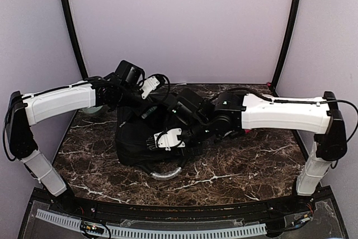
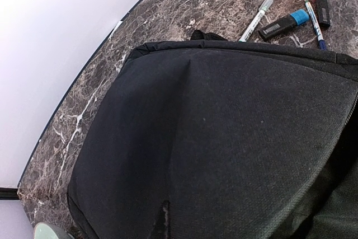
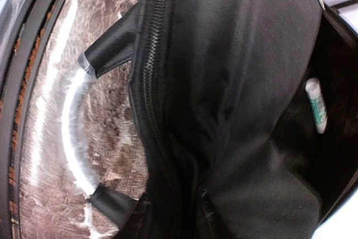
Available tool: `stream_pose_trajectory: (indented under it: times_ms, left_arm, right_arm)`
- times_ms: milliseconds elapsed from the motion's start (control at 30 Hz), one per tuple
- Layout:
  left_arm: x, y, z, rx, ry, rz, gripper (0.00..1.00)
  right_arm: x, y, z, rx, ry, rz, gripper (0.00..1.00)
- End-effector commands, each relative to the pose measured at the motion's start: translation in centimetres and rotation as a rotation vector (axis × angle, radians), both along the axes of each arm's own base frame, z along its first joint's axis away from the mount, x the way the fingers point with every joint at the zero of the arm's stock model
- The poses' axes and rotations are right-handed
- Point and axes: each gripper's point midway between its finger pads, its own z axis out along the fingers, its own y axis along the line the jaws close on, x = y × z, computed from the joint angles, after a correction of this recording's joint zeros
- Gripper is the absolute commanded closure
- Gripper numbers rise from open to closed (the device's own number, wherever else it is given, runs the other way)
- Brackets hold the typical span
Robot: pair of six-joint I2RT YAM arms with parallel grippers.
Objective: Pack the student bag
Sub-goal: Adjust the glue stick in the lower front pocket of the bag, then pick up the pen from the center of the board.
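Left hand (image 1: 149, 94) and right hand (image 1: 161, 140) hang over the student bag (image 1: 130, 134); their grip cannot be told.

Dark marble worktop (image 1: 240, 166) with white veins, lilac walls (image 1: 179, 20) around it, white pen (image 2: 256, 19), blue-capped black marker (image 2: 283, 24), thin blue-white pen (image 2: 314, 23) and pink-capped black marker (image 2: 321, 5) clustered on the worktop, pale green round rim (image 2: 47, 232) near its edge.

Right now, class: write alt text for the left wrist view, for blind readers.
A black backpack fills most of the frame, on a marble table. Beyond lie a white pen, a blue-capped marker, a blue pen and a pink-capped marker.
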Motion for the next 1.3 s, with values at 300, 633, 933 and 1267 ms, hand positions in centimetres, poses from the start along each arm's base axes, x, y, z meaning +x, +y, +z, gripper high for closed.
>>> stream_pose_trajectory:
  times_ms: [300,633,933,1267]
  left_arm:
    - [1.5,0.9,0.4,-0.025,-0.010,0.071,1.00]
    - [1.5,0.7,0.5,-0.037,-0.002,0.072,1.00]
    - [1.3,0.6,0.6,-0.046,0.007,0.065,1.00]
    - [1.2,0.4,0.4,-0.049,0.016,0.059,1.00]
  right_arm:
    - [3.4,-7.0,9.6,0.223,0.193,-0.116,0.47]
    - [14.2,-19.0,1.9,0.137,0.358,-0.518,0.54]
    - [16.5,-26.3,-8.8,-0.213,0.350,-0.665,0.55]
    - [17.9,-27.8,-11.8,-0.305,0.277,-0.670,0.52]
